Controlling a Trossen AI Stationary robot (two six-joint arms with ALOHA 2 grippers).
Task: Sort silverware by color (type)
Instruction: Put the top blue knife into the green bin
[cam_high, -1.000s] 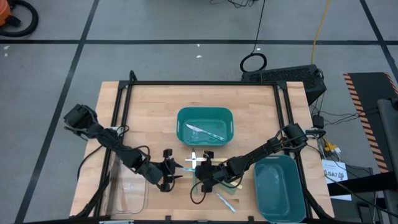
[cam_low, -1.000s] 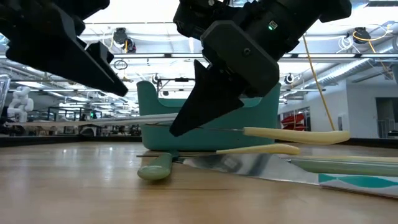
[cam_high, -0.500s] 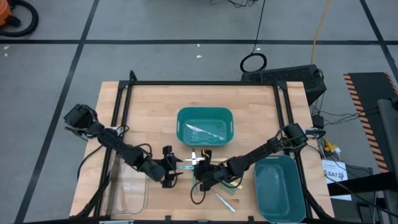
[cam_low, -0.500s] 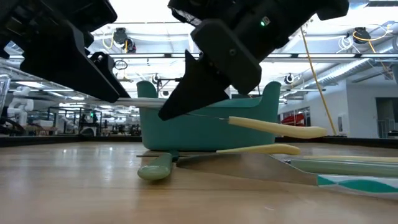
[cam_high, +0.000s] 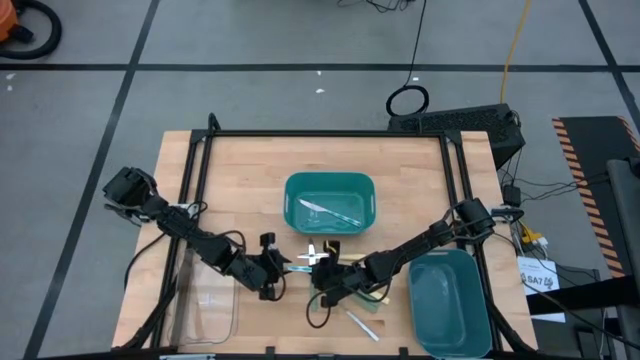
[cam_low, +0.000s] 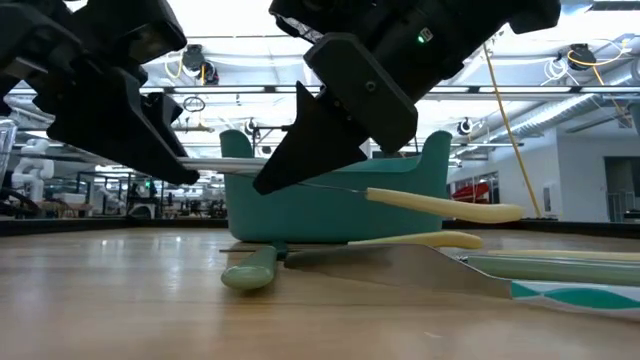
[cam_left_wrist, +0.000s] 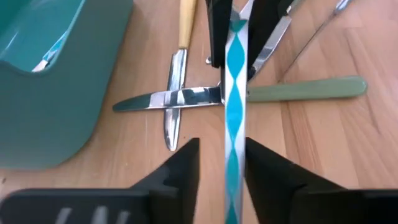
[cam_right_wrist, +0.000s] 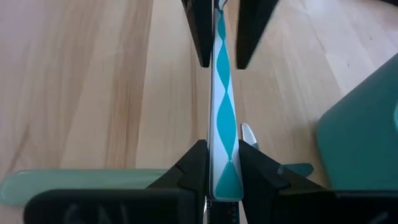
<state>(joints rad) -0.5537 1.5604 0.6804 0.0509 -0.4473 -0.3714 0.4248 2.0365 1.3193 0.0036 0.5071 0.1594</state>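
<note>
- Room beyond the table is an open workshop floor with ceiling lights; you have no person near.
- Wooden table (cam_high: 250, 170) carries a teal bin (cam_high: 330, 181) at centre with one piece in it already, and a second teal bin (cam_high: 413, 290) by the right arm.
- Left gripper (cam_high: 278, 272) has been closing beside the right gripper (cam_high: 318, 275) over the last second; they now meet at the front middle.
- Right fingers (cam_right_wrist: 194, 163) clamp the teal-patterned piece (cam_right_wrist: 222, 124); left fingers (cam_left_wrist: 186, 163) sit narrowly either side of it, gaps showing.
- Read this as a handover about to close.
- Loose below lie a green-handled knife (cam_left_wrist: 298, 90) and a yellow-handled piece (cam_left_wrist: 186, 25), unsorted.
</note>
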